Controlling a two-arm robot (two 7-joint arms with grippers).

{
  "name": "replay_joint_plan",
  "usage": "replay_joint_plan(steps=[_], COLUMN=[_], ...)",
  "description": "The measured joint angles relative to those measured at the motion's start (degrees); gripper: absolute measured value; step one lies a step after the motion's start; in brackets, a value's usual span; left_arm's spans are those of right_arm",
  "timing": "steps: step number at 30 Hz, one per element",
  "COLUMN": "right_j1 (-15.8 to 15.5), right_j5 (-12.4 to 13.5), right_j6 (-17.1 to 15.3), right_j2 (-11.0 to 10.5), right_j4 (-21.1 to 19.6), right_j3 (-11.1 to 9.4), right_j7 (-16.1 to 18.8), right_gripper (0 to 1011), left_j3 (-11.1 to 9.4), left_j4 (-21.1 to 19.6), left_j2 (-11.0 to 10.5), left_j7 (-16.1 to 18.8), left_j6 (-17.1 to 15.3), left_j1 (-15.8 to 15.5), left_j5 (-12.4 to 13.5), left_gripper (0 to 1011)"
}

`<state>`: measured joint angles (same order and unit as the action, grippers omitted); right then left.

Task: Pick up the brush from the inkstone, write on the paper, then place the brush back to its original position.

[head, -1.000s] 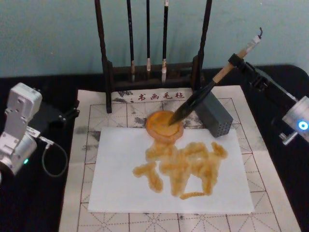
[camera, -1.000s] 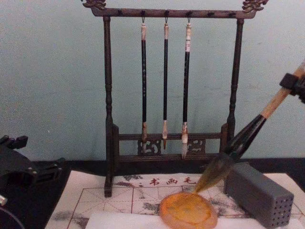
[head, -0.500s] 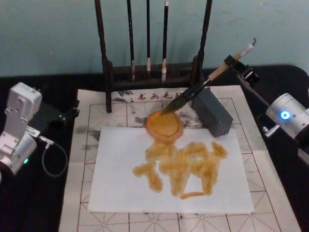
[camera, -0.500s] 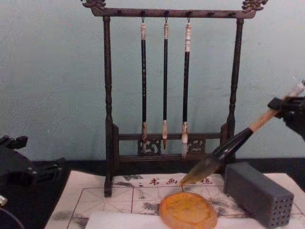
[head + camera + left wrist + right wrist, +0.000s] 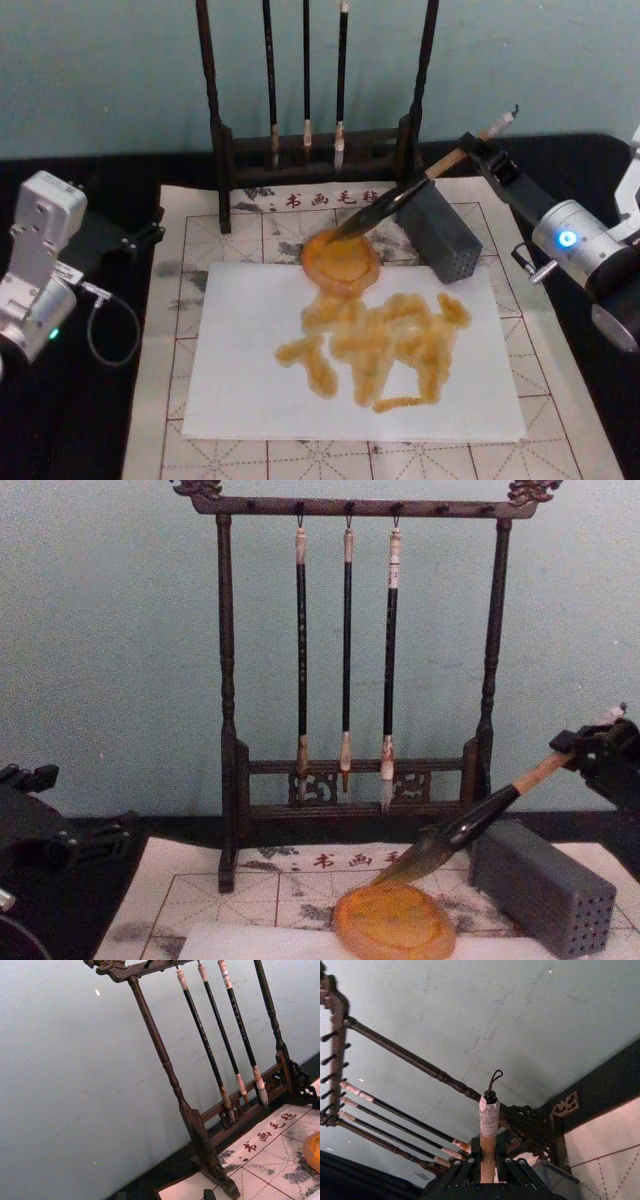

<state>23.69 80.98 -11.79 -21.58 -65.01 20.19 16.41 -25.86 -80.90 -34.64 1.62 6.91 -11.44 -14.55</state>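
The brush [image 5: 390, 202] slants low, its dark tip at the far rim of the orange inkstone [image 5: 342, 261]; I cannot tell if it touches. My right gripper [image 5: 478, 150] is shut on the tan shaft just below the whitish end cap. From the chest, the brush [image 5: 465, 825] points down-left to the inkstone [image 5: 393, 922], held by the right gripper [image 5: 585, 745]. In the right wrist view, the gripper [image 5: 487, 1172] clamps the shaft [image 5: 488, 1135]. The white paper [image 5: 240, 350] carries amber strokes. My left gripper [image 5: 125, 240] is parked at the left, off the mat.
A grey block with small holes [image 5: 443, 235] sits right of the inkstone, under the brush shaft. A dark wooden rack [image 5: 310, 140] with three thin hanging brushes stands behind. The beige grid mat [image 5: 170, 300] lies under the paper on a black table.
The right arm has come down and farther back, laying the brush flatter. The tip went from over the inkstone's middle to its far rim. The left arm stayed put.
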Motion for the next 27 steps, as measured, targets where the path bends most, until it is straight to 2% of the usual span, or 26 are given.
replay_joint_plan(steps=[11, 27], right_j1=[0.69, 1.55], right_j5=[1.38, 1.58], right_j6=[1.52, 2.82], right_j2=[0.85, 1.69], right_j4=[1.77, 3.3], right_j3=[1.47, 3.07], right_j7=[-2.01, -3.19], right_gripper=[192, 192], left_j3=[0.0, 0.0], left_j4=[0.0, 0.0], left_j2=[0.0, 0.0], left_j7=[-0.01, 0.0], left_j6=[0.0, 0.0], left_j1=[0.0, 0.0], left_j5=[0.0, 0.0], left_gripper=[1001, 1001])
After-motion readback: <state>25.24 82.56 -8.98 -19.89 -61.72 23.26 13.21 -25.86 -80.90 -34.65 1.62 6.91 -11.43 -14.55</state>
